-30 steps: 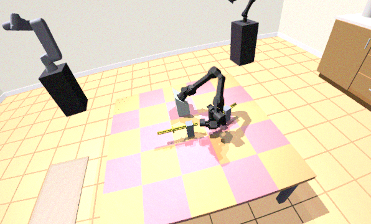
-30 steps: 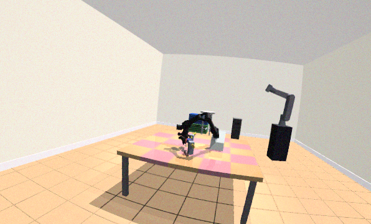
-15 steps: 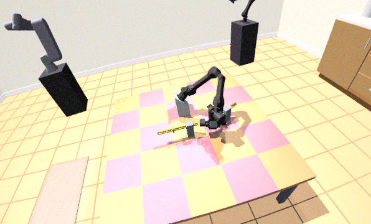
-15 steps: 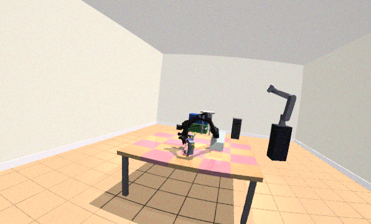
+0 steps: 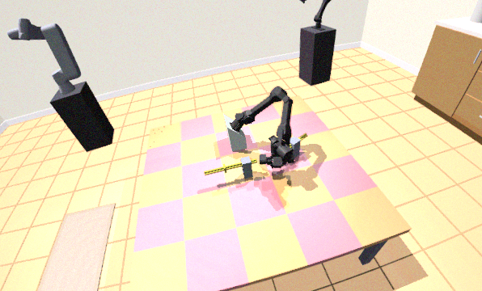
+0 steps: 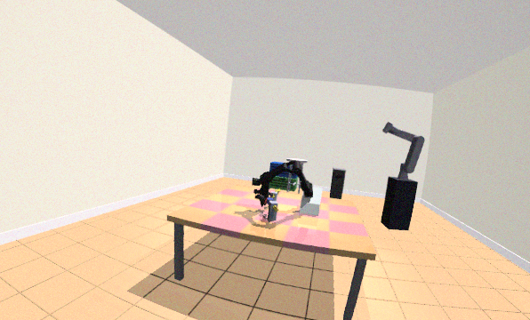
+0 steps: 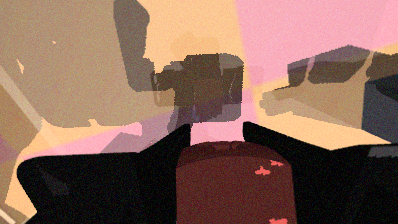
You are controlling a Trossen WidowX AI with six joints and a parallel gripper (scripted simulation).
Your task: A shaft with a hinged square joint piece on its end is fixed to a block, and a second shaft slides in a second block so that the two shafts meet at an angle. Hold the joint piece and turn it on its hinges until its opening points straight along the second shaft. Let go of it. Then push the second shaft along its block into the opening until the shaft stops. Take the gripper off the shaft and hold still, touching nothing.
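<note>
Fingers of the black claw [image 5: 278, 165] [image 6: 263, 203] [image 7: 217, 125] pinch the dark red, block-like joint piece [image 7: 232, 187] at the wrist view's lower centre, probably light and rigid, best gripped by opposite flat sides.

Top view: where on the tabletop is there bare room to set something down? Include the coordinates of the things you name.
The near half of the table [image 5: 209, 250] [image 6: 247, 236], between its front edge and the shaft blocks' shadows, looks bare. It is crowded around the gripper [image 7: 217, 135], wedged between the left block [image 5: 247, 169] and right block [image 5: 296, 149].
</note>
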